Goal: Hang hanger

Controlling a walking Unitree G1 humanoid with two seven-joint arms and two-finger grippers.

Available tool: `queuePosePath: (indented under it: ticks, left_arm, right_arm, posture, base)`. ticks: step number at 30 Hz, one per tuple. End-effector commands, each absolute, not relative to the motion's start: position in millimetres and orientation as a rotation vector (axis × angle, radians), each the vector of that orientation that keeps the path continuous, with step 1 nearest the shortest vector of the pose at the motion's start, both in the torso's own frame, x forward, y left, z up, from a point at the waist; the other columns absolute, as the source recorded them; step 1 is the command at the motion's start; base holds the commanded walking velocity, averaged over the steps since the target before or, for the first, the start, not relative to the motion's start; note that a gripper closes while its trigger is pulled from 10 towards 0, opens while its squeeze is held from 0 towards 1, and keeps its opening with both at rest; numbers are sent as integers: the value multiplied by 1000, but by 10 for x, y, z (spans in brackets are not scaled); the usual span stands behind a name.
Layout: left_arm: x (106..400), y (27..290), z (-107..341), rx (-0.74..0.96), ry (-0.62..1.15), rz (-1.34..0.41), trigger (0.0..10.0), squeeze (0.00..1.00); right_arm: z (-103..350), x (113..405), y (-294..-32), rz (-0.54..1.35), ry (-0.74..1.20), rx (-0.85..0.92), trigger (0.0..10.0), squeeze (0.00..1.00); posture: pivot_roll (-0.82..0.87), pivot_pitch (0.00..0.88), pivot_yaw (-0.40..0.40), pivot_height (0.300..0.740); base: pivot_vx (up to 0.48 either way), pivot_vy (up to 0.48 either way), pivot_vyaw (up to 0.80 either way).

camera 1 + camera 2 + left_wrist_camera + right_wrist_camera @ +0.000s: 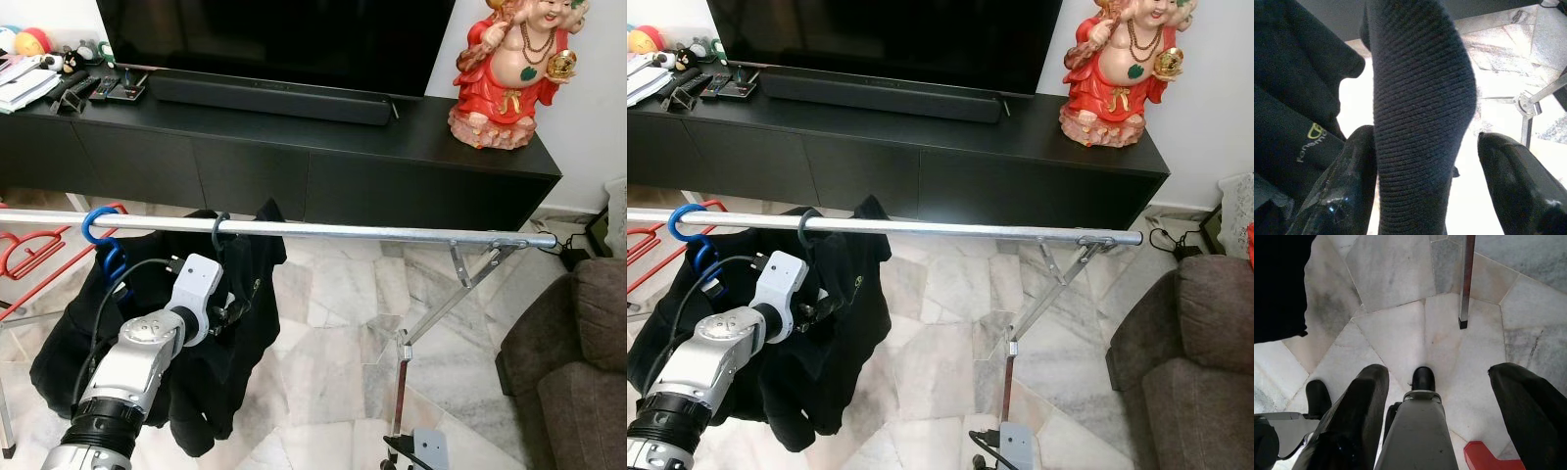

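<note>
A silver clothes rail (pixel 372 233) runs across the room at chest height. A dark hanger hook (pixel 219 228) sits over it, and a black garment (pixel 250 284) hangs below. A blue hanger hook (pixel 98 224) hangs further left on the same rail, also with dark cloth under it. My left gripper (pixel 232 311) is pushed into the black garment just below the rail. In the left wrist view it (pixel 1435 186) is open, with a fold of dark ribbed fabric (pixel 1420 107) between the fingers, touching one finger only. My right gripper (pixel 1442 372) hangs open over the marble floor.
A red hanger (pixel 34 250) hangs at the far left. The rack's slanted leg (pixel 446 299) and base (pixel 421 450) stand to the right. A black TV console (pixel 294 157) with a red statue (pixel 509 69) lies behind. A brown sofa (pixel 578 343) is on the right.
</note>
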State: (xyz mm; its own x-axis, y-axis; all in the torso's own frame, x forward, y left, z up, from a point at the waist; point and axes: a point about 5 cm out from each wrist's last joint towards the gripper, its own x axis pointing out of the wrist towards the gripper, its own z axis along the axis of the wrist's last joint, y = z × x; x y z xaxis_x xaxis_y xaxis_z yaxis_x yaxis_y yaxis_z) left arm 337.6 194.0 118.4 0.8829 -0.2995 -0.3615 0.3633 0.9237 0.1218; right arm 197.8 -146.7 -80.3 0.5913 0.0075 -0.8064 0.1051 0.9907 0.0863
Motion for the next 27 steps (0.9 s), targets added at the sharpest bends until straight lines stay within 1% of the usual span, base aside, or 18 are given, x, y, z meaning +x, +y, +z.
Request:
queuePosePath:
  ticks: [1, 6, 16, 17, 18, 19, 22, 26, 27]
  left_arm:
    - [3387, 1946, 1198, 200, 342, -364, 0, 0]
    - [3397, 1945, 1161, 242, 350, -376, 0, 0]
    - [3400, 1838, 1067, 241, 364, -395, 0, 0]
    - [3404, 1823, 1059, 249, 367, -402, 235, 0]
    - [3405, 1820, 1057, 252, 367, -404, 235, 0]
    - [3408, 1810, 1049, 255, 371, -406, 0, 0]
    - [3415, 1789, 1035, 265, 380, -411, 0, 0]
    - [3429, 1795, 1009, 284, 398, -385, 0, 0]
    - [3443, 1808, 1000, 279, 403, -348, 0, 0]
  right_arm:
    - [-833, 1923, -1480, -72, 957, 145, 10000, 0]
    - [-834, 1921, -1477, -68, 957, 145, 10000, 0]
    - [-836, 1916, -1477, -68, 957, 147, 10000, 0]
    - [-836, 1916, -1477, -68, 957, 147, 10000, 0]
    - [-836, 1916, -1477, -68, 957, 147, 10000, 0]
    - [-836, 1917, -1477, -68, 957, 147, 10000, 0]
    - [-834, 1921, -1476, -68, 956, 149, 10000, 0]
    - [-832, 1925, -1475, -68, 955, 149, 10000, 0]
    - [-831, 1926, -1474, -69, 955, 149, 10000, 0]
  posture:
    - [30, 175, -62, 740]
    - [27, 165, -61, 740]
    - [20, 151, -58, 740]
    - [20, 151, -58, 740]
    - [20, 151, -58, 740]
    - [21, 145, -58, 740]
    - [19, 146, -58, 740]
    - [19, 149, -58, 740]
    - [18, 150, -60, 740]
  base:
    - [0, 0, 0]
    - [0, 0, 0]
    - [0, 0, 0]
    - [0, 0, 0]
    - [0, 0, 0]
    - [0, 0, 0]
    - [0, 0, 0]
    - [0, 0, 0]
    - [0, 0, 0]
